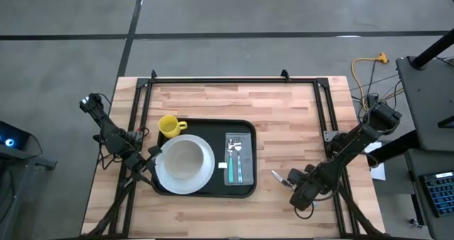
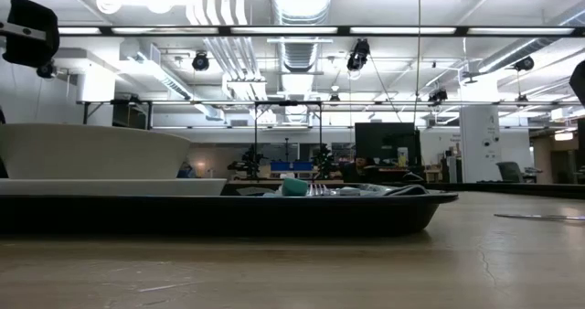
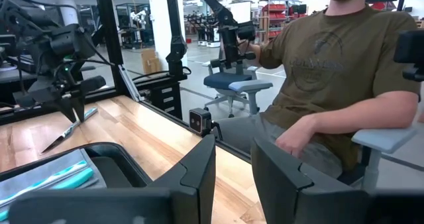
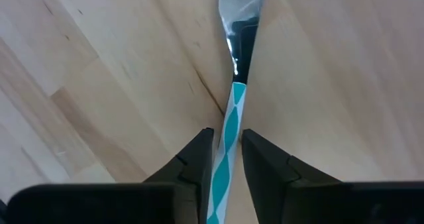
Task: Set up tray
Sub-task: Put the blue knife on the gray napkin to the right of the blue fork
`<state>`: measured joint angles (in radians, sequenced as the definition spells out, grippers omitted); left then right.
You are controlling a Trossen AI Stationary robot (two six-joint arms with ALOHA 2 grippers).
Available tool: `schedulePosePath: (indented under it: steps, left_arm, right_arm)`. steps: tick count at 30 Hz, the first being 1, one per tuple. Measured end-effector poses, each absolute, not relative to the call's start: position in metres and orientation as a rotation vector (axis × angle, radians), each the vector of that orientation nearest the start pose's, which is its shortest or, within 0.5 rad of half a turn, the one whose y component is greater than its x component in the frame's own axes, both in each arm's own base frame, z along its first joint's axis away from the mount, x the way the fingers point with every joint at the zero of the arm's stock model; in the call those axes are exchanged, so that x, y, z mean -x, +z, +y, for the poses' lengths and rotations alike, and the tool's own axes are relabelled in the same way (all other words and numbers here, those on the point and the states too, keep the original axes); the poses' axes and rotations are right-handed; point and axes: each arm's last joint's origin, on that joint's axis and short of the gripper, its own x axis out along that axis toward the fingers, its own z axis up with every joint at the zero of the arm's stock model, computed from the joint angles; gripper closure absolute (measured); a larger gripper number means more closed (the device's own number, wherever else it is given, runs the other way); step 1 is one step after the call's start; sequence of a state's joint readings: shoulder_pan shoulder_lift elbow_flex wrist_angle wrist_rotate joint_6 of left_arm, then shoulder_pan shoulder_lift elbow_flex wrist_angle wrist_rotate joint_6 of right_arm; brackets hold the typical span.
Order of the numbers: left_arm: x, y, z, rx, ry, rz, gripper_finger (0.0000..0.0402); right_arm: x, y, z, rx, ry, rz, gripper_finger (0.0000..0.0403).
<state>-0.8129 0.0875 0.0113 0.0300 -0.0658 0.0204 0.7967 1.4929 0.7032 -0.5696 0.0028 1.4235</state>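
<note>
While your right claw (image 4: 226, 154) straddled the teal-handled knife (image 4: 233, 85) on the desk (image 1: 298, 112) at lower right, your left claw (image 3: 232, 168) stood released beside the centre-left tray (image 1: 245, 126).

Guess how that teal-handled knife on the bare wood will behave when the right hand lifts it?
Knife looks thin and rigid, so probably light with no flop. It lies flat on the table, so the right hand fingers straddling its narrow handle may let it pivot. The glossy blade likely slides if nudged.

Wooden table (image 1: 284, 112); seated person (image 3: 331, 85) beyond it; orange cable (image 1: 369, 62) on floor.
</note>
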Motion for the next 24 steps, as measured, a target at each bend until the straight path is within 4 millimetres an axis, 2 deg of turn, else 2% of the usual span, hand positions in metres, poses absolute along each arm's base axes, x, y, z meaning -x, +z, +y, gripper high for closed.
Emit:
schedulePosePath:
  steps: [8,24]
  left_arm:
    - [-0.072,0.163,-0.073,-0.04,-0.748,0.035,0.0322]
    - [-0.072,0.163,-0.073,-0.04,-0.747,0.035,0.0322]
  right_arm:
    - [-0.158,0.128,0.163,-0.646,-0.327,1.408,0.032]
    - [-0.159,0.127,0.163,-0.608,-0.275,1.396,0.0335]
